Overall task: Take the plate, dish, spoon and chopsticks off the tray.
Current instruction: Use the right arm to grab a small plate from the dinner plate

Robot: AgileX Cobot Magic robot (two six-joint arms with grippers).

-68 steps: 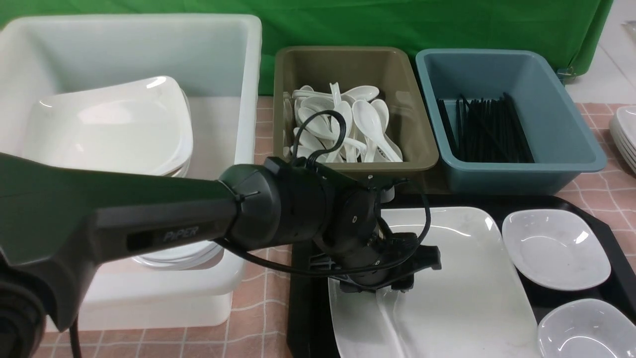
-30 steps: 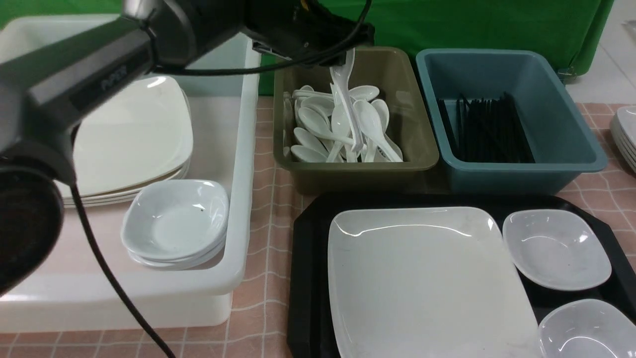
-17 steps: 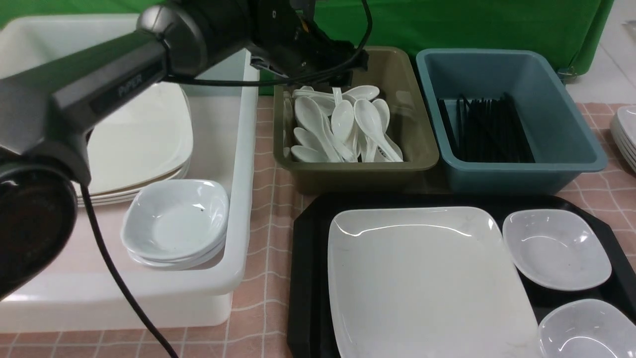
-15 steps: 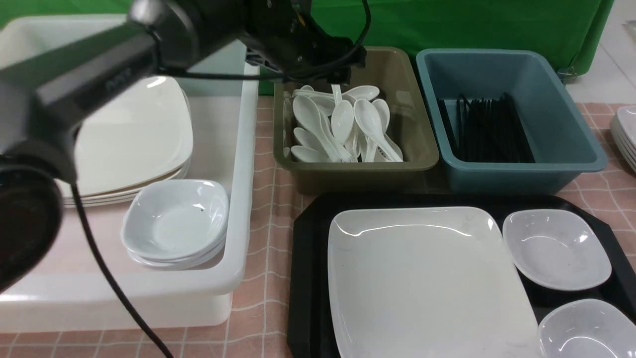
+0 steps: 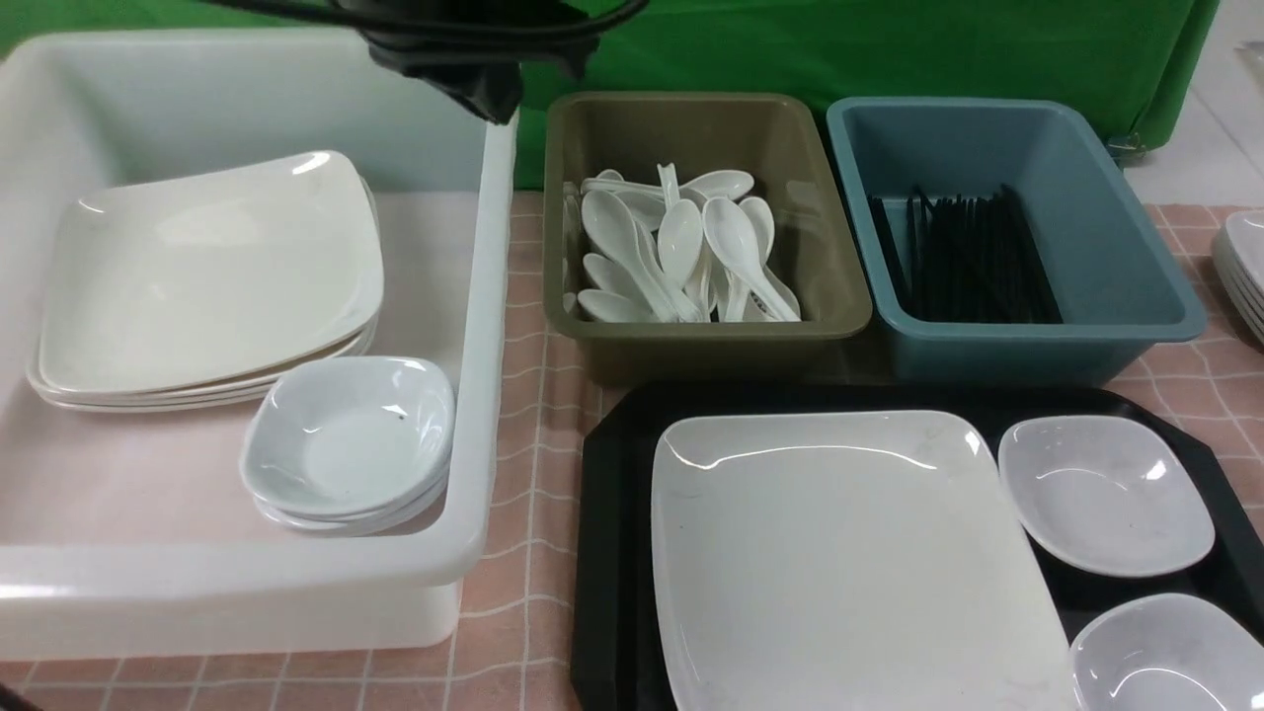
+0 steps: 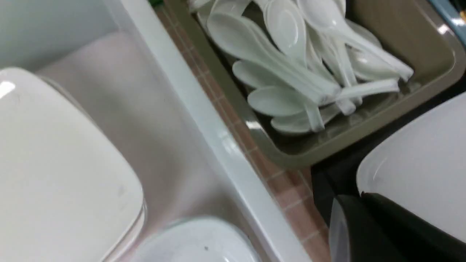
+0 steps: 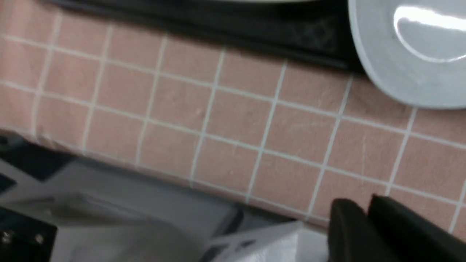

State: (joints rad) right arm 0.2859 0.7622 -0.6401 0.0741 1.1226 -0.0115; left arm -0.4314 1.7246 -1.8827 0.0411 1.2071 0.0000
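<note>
Seen from the front, the plate sits on the tray at five o'clock from the empty, clenched left hand by the white tub's far rim, while the clenched right hand, over the table beside the tray, looks nearer.

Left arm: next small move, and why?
Probably swing the left gripper down into the white bin and open its jaws. They are shut and empty above the white bin, while the plate and two small dishes sit on the tray.

A green cloth backdrop hangs behind the pink grid-patterned tabletop; pale floor shows far right.
</note>
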